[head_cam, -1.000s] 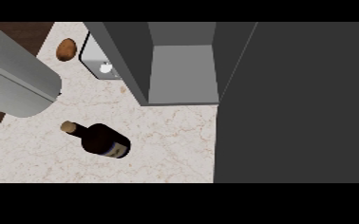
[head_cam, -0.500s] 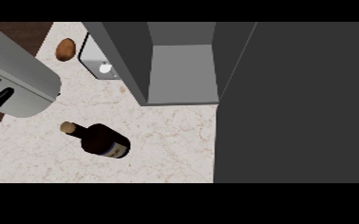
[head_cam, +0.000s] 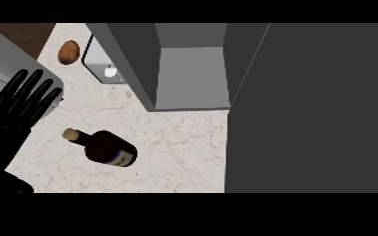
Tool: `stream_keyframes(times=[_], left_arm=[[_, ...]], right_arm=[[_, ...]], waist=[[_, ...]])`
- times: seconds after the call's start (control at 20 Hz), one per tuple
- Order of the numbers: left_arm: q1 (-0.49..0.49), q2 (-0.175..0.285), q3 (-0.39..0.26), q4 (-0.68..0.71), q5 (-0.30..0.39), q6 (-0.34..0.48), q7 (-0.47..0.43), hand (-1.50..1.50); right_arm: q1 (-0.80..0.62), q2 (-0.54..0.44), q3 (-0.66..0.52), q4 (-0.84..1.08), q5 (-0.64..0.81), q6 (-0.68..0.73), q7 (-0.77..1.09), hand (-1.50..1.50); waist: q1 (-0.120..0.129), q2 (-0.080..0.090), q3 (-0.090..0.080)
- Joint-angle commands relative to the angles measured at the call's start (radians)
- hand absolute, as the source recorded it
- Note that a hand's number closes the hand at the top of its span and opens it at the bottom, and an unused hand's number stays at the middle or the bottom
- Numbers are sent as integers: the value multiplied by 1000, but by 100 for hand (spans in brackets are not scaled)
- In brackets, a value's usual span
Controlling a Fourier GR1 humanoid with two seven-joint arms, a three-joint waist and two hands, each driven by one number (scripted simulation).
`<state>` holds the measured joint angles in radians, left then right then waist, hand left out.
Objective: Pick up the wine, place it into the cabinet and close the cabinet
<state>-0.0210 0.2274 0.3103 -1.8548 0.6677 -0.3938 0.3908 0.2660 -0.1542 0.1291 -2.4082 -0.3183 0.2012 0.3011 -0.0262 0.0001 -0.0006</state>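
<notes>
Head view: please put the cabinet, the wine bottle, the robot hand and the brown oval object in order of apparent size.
1. cabinet
2. wine bottle and left robot hand: they look alike, and the hand may be nearer the camera, so they are not ranked
3. brown oval object

No text can be read. The dark glass wine bottle (head_cam: 107, 150) at seven o'clock bears a small bluish label (head_cam: 122, 158), its print illegible.
</notes>
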Motion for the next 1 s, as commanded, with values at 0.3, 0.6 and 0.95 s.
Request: stream_keyframes(times=[0.3, 0.6, 0.95], left_arm=[[-32, -43, -7, 363, -286, -100, -325, -150], [-33, -35, -27, 502, -298, -182, -403, -150], [-96, -67, -87, 718, -392, -245, -538, -150]], right_arm=[[63, 1, 1, -192, -93, -7, 83, -150], [73, 20, -4, -138, -90, 21, 31, -150], [89, -16, -58, -170, -140, 55, 48, -150]], waist=[[4, 0, -1], [15, -1, 0], [6, 0, -1]])
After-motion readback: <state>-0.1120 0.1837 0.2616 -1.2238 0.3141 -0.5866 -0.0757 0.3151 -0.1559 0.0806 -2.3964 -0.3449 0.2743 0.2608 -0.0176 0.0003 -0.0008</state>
